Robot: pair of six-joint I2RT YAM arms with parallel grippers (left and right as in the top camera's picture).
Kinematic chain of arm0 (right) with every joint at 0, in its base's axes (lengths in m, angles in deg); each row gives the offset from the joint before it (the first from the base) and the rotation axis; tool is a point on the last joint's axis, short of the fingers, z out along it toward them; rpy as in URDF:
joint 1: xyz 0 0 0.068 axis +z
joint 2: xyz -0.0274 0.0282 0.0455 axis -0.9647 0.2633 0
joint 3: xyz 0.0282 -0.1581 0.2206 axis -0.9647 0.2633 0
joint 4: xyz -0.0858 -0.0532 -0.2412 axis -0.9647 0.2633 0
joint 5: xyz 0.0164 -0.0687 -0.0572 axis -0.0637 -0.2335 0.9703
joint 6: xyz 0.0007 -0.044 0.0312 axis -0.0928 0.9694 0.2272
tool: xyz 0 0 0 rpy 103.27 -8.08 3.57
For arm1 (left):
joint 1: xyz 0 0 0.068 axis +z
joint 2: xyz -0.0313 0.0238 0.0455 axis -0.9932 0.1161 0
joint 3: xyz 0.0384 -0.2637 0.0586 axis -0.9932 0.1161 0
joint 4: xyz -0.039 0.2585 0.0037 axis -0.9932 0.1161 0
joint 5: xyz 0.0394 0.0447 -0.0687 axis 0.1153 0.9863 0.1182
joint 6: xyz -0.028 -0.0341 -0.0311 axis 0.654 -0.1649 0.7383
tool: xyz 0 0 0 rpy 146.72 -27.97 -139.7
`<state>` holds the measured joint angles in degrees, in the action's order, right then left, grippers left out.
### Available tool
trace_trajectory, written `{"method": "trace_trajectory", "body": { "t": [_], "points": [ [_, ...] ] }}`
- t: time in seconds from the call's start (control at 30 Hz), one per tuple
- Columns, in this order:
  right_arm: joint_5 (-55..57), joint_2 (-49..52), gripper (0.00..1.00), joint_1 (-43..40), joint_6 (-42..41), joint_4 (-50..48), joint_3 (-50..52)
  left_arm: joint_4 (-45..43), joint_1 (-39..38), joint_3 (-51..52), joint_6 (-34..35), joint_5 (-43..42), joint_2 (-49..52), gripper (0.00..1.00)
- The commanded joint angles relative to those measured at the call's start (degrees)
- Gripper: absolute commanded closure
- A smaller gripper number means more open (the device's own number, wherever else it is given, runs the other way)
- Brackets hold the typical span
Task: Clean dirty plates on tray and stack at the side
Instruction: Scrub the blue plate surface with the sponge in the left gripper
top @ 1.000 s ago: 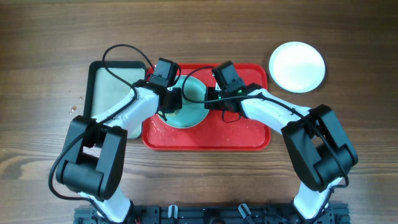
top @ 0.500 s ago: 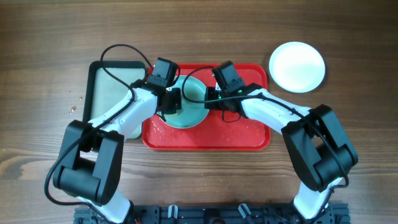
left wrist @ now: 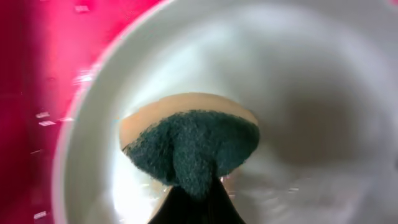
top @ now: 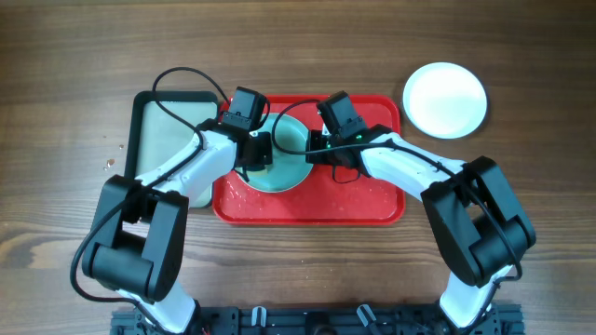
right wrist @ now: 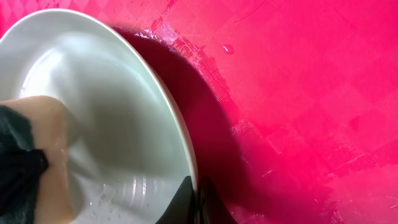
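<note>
A pale aqua plate [top: 287, 149] lies on the red tray [top: 307, 209], between my two arms. My left gripper [top: 257, 158] is shut on a sponge with a dark green pad and tan back [left wrist: 189, 146], pressed against the wet inside of the plate [left wrist: 298, 93]. My right gripper [top: 318, 151] is shut on the plate's right rim [right wrist: 186, 155], one finger inside and one outside, holding that edge lifted off the tray [right wrist: 298, 93]. A white plate [top: 445, 100] lies on the table at the far right. Only one aqua plate is visible.
A black-rimmed tray with a pale green inside [top: 172, 130] sits just left of the red tray, partly under my left arm. Water drops lie on the red tray floor [top: 326, 191]. Bare wooden table [top: 521, 56] surrounds everything.
</note>
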<state>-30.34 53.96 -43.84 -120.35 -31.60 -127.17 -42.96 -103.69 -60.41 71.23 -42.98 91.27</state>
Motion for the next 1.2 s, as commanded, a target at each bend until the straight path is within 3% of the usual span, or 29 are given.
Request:
{"method": "trace_trajectory", "body": {
  "t": [0.0, 0.1, 0.23, 0.47, 0.53, 1.0, 1.17],
  "points": [
    [0.76, 0.96, 0.96, 0.44, 0.74, -0.48, 0.48, -1.97, -0.15, 0.33, 0.13, -12.31, 1.81, 0.96],
    [0.74, 0.96, 0.96, 0.44, 0.74, -0.48, 0.48, -3.48, -0.66, 0.33, 0.13, -19.61, 1.81, 0.96],
    [0.76, 0.96, 0.96, 0.44, 0.74, -0.48, 0.48, -4.39, 0.15, -0.13, 0.11, -19.43, 1.03, 0.96],
    [0.76, 0.96, 0.96, 0.44, 0.72, -0.5, 0.48, 1.97, 2.8, -4.85, -0.35, -1.9, -10.12, 0.96],
    [0.79, 0.96, 0.96, 0.44, 0.74, -0.48, 0.48, 2.6, 2.82, -4.83, -0.35, -0.35, -10.6, 0.96],
    [0.52, 0.96, 0.96, 0.44, 0.74, -0.72, 0.48, 0.79, 2.67, -4.52, -0.31, -0.66, 6.34, 0.96],
    [-1.92, 0.96, 0.96, 0.44, 0.79, -1.36, 0.48, -3.41, 0.11, -4.52, 0.13, -10.38, 8.44, 0.94]
  ]
}}
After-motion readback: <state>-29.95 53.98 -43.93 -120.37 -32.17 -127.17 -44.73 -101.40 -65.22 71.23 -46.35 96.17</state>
